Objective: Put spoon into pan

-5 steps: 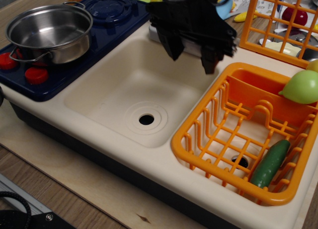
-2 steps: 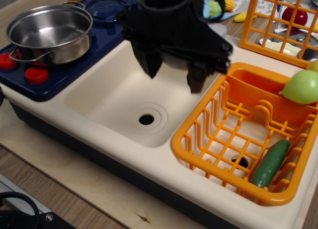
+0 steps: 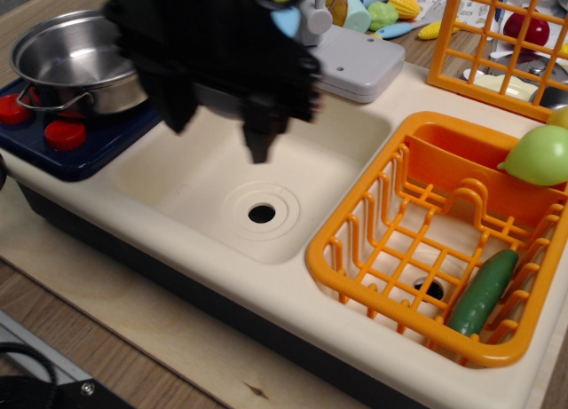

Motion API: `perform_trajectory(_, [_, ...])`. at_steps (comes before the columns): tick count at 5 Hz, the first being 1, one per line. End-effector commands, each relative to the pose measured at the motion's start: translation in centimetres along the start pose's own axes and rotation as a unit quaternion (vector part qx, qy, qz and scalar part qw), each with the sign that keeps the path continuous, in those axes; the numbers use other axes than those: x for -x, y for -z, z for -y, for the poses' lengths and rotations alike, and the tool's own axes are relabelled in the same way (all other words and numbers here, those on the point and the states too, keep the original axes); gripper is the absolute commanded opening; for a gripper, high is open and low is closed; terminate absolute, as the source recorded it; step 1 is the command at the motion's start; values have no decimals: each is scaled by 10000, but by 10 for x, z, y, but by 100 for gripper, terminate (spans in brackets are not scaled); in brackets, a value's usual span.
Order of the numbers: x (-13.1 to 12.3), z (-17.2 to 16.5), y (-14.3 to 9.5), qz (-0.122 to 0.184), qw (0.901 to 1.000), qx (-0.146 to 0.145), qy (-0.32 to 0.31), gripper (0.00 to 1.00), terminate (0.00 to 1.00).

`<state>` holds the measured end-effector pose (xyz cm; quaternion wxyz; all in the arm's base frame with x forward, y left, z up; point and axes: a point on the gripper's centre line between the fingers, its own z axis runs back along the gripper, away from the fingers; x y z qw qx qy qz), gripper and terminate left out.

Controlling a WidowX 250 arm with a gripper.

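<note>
From where I stand, the black gripper (image 3: 217, 129) hangs over the left part of the cream sink (image 3: 222, 174), blurred, its two fingers pointing down with a clear gap between them and nothing visibly pinched there. A small light-blue piece shows near the top of the arm, but I cannot tell whether that is the spoon, so its place is unclear to me. The pan (image 3: 67, 58) sits on the dark blue toy stove (image 3: 89, 143) at the left, just beside the gripper and partly hidden behind it (its steel inside looks bare where visible). On the right, an orange dish rack (image 3: 355, 249) holds a green cucumber (image 3: 484, 292), and a pale green fruit (image 3: 540, 156) rests on its far rim.
</note>
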<state>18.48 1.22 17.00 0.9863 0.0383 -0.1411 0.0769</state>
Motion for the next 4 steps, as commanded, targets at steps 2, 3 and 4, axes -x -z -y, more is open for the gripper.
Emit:
perform_trajectory(2, [-30,-88,-10,109,9996,13,279,0,0])
perform_trajectory(3, [-34,-109,-5,154,9989,73,431,0,0])
perform_trajectory(4, [-35,-122,2,304,9974,179,631,100,100])
